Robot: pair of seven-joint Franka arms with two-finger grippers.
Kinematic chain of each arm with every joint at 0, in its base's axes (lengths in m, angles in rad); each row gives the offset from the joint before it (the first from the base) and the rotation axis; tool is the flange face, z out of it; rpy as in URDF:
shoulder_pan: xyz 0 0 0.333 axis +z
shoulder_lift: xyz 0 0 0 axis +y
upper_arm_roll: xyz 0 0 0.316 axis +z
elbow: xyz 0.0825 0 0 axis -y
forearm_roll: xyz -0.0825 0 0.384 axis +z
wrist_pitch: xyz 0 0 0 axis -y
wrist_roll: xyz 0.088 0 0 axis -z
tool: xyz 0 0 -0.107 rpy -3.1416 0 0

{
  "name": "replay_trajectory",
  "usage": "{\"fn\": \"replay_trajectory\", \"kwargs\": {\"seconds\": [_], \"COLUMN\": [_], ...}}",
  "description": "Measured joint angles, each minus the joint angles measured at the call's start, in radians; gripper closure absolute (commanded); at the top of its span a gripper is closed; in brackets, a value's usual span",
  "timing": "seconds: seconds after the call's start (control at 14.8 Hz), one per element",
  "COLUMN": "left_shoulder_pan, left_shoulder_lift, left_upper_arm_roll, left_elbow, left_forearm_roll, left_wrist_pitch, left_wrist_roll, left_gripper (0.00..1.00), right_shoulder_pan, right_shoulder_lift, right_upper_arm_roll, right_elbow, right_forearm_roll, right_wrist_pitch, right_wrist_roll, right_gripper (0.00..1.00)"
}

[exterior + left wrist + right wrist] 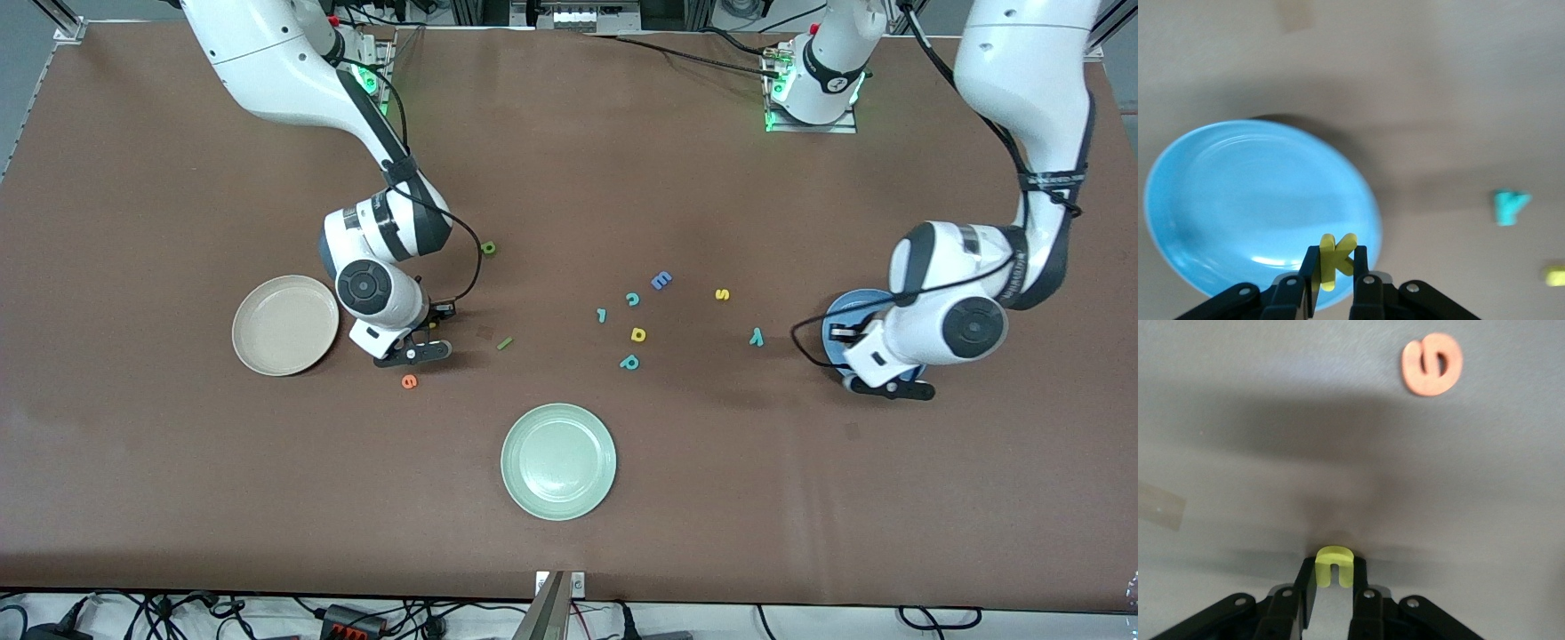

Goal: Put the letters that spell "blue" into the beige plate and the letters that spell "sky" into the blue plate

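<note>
2 letters are in the jaws at once, a k for the blue plate and a u for the beige plate.
The left gripper (1335,270), clamped on the yellow k (1335,257), hangs over the blue plate (1238,200) rim; next it must move inward and release. The right gripper (1334,587) is pinched on the yellow u (1333,565) at table level beside the beige plate (284,324), near the orange e (1432,364); next comes lifting it across. No readable labels.
</note>
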Motion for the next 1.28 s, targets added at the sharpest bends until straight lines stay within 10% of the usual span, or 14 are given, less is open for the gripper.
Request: {"fn": "replay_trajectory", "kwargs": {"seconds": [0.2, 0.27, 1.01, 1.08, 1.15, 1.28], "left_shoulder_pan": [0.036, 0.036, -0.006, -0.010, -0.010, -0.015], "left_shoulder_lift": [0.042, 0.049, 0.017, 0.017, 0.017, 0.023], "left_upper_arm_roll": [-0.001, -0.003, -0.179, -0.187, -0.195, -0.209], "left_elbow": [-0.001, 0.000, 0.020, 0.012, -0.005, -0.070], "left_forearm_roll": [0.000, 0.000, -0.001, -0.001, -0.001, -0.001], "left_wrist_pitch": [0.009, 0.012, 0.014, 0.045, 0.088, 0.216], "left_wrist_roll": [0.025, 0.025, -0.179, -0.192, -0.194, -0.194], "left_gripper": [0.45, 0.00, 0.00, 0.00, 0.00, 0.00], "right_shoulder_pan": [-0.056, -0.085, -0.299, -0.313, -0.327, -0.356], "right_shoulder_lift": [-0.038, -0.059, -0.112, -0.099, -0.084, -0.065], "right_upper_arm_roll": [-0.009, -0.014, -0.068, -0.068, -0.068, -0.068], "right_elbow": [0.018, 0.020, -0.027, -0.028, -0.028, -0.027], "right_forearm_roll": [-0.001, -0.002, -0.083, -0.089, -0.091, -0.091], "right_wrist_pitch": [-0.085, -0.126, -0.301, -0.278, -0.261, -0.242], "right_wrist_roll": [-0.007, -0.025, -0.302, -0.329, -0.359, -0.409], "right_gripper": [0.87, 0.87, 0.77, 0.58, 0.01, 0.00]}}
